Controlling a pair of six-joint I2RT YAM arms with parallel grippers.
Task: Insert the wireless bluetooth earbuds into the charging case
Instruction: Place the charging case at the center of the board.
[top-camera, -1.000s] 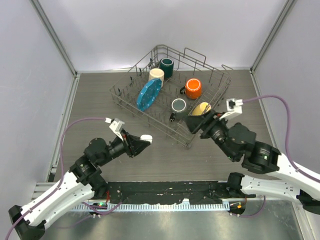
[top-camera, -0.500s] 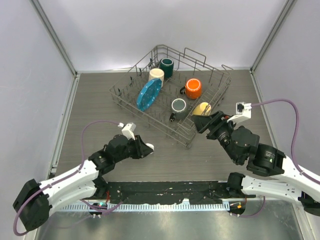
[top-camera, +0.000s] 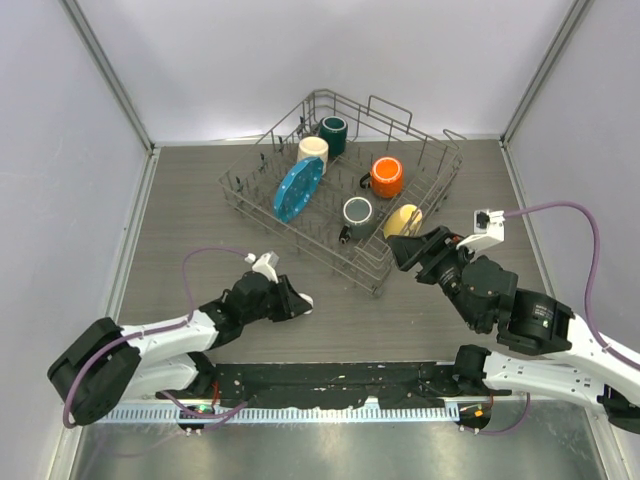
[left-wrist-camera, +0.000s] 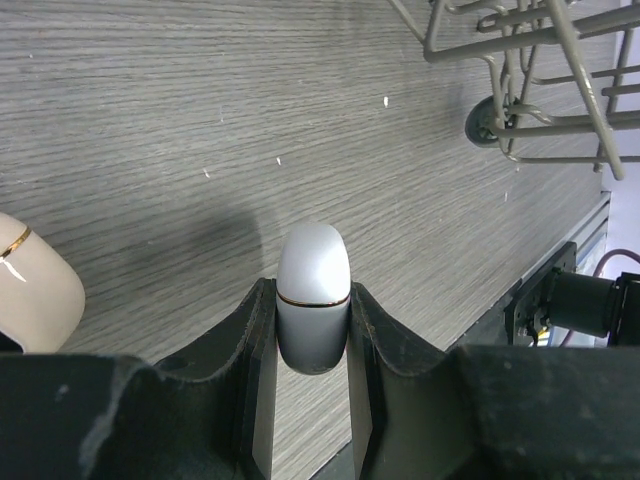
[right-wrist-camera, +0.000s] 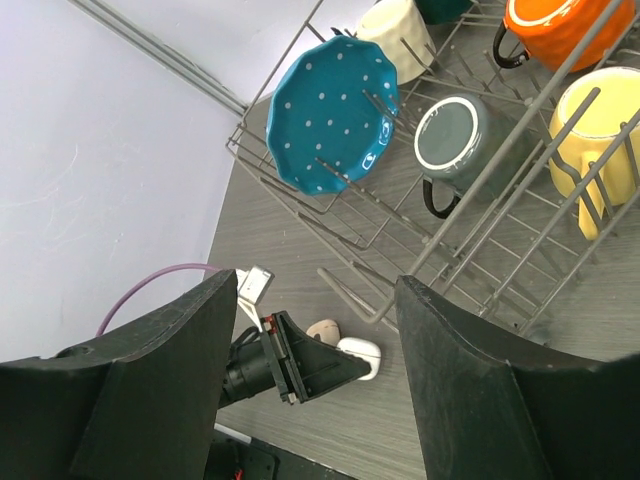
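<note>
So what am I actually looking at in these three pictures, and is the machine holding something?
You are looking at two black-and-white robot arms bolted to the near edge of a grey wood-grain table. One picture looks down from above. The other two come from small cameras on each arm's wrist, so each shows that arm's own fingers.

The left gripper is shut on a small white rounded charging case with a thin gold seam. A second, cream-beige rounded case sits just beside it.

The right gripper is open and empty. It is near a grey wire dish rack holding colourful ceramic mugs and a blue dotted plate.

No earbuds show in any picture.
</note>
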